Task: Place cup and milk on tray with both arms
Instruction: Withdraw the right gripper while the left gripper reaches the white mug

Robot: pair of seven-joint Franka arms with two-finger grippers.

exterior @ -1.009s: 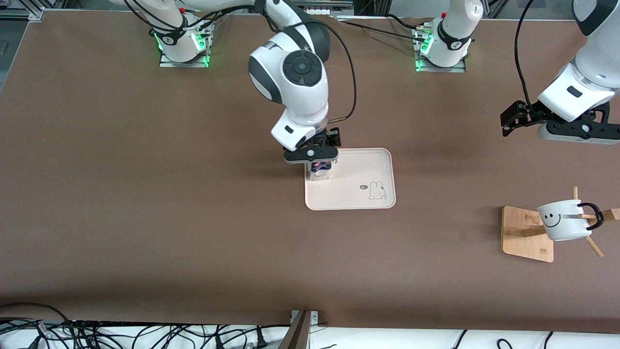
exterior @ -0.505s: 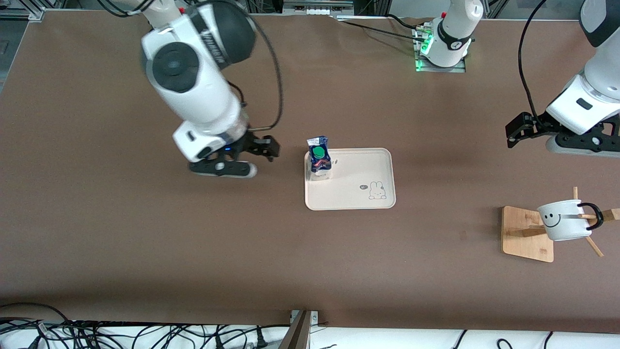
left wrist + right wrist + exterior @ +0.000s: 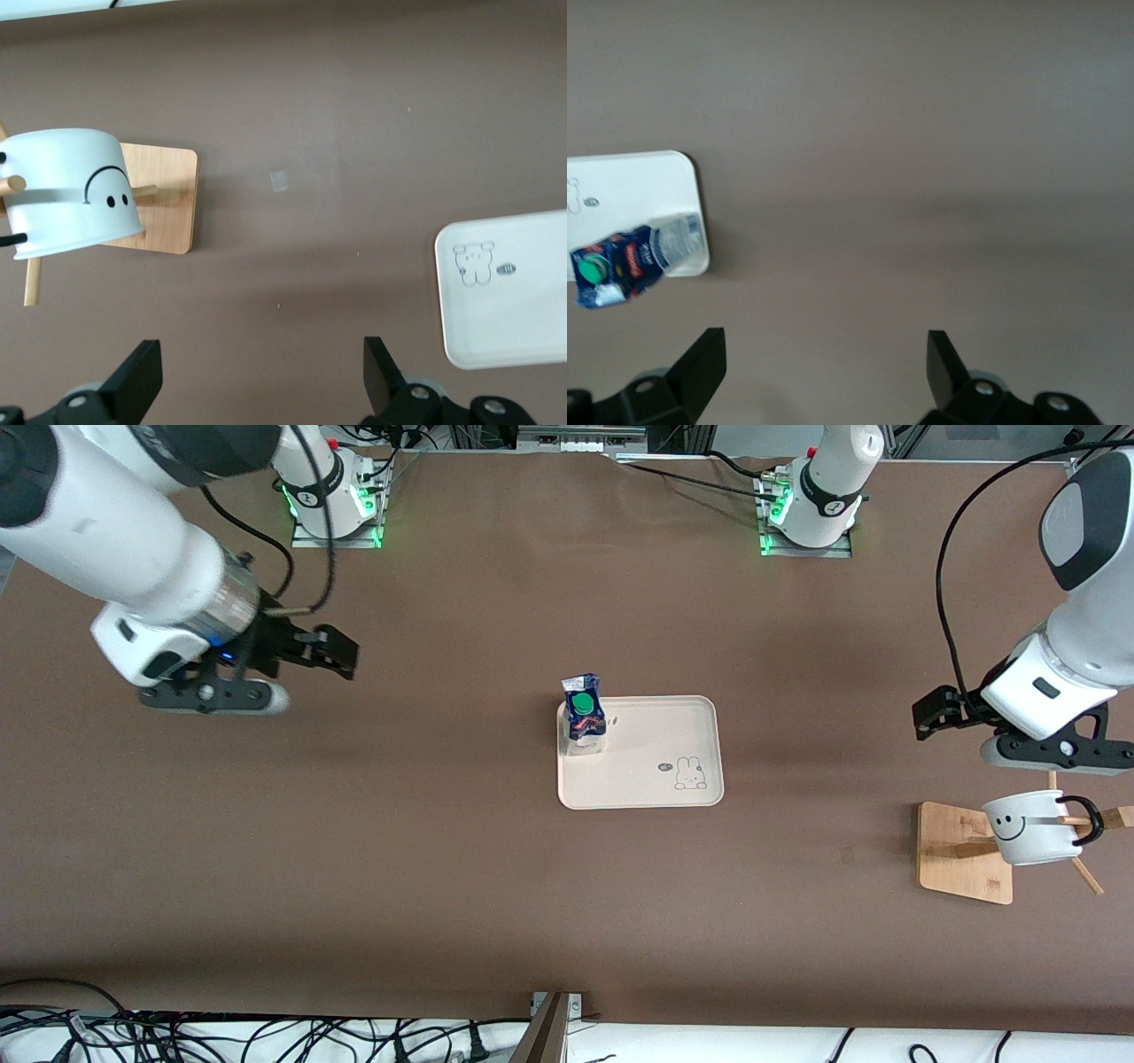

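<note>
The left gripper (image 3: 926, 716) hangs with its fingers spread wide and nothing between them, in the air just above the wooden rack (image 3: 964, 853) at the left arm's end of the table. From its wrist view the two black fingertips (image 3: 142, 376) frame bare table, with the cup (image 3: 69, 190) off to one side, so the gripper is probably lining up for a reach rather than ready to close. The cup (image 3: 1032, 826) hangs on its side on one of the rack's pegs by its black handle, smiley face showing; it will likely have to be slid off along the peg before it can travel.

The right gripper (image 3: 341, 654) is equally wide open and empty, over bare table at the right arm's end, well apart from the tray (image 3: 660, 788); this arm seems to be out of the way, its share apparently done.

The milk (image 3: 583, 717) stands upright on the tray, in the corner farther from the front camera and toward the right arm's end, green cap up. That leaves most of the tray bare beside the rabbit drawing (image 3: 689, 773), room enough for the cup.

Count: two grippers, one cup, one milk carton, one tray, one rack. One of the two items is placed; the cup is not yet
</note>
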